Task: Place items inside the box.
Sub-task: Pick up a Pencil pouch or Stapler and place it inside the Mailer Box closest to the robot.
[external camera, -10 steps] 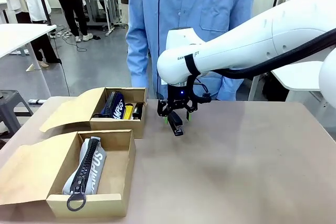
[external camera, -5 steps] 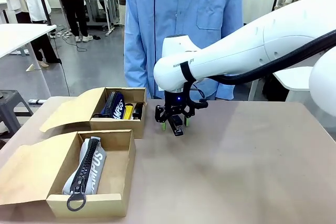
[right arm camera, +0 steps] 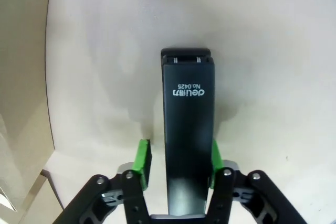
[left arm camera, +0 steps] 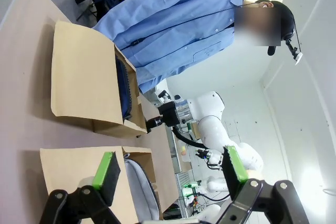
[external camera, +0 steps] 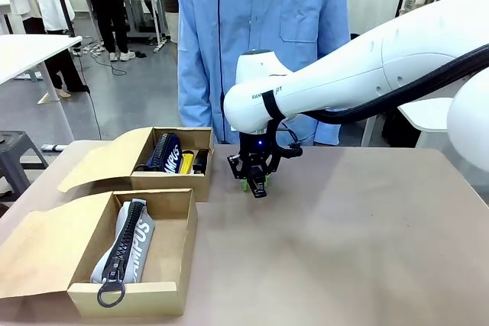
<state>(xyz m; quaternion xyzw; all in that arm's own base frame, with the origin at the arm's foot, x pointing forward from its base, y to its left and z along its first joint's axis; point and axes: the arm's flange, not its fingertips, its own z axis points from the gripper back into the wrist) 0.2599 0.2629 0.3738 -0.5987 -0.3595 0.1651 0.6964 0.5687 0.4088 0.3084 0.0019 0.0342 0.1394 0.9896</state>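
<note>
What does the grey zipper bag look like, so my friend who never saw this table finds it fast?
On the brown table, two open cardboard boxes sit at the robot's left; look in the nearer box. The grey pouch lies alone there, with a chunky black zip and a ring pull at its near end. The far box holds a dark blue pouch instead.

The right arm reaches across the middle, wrist pointing straight down, and the right gripper (external camera: 256, 183) is closing its jaws across the width of a black stapler (right arm camera: 187, 129). The left gripper (left arm camera: 170, 166) has its jaws spread wide.
</note>
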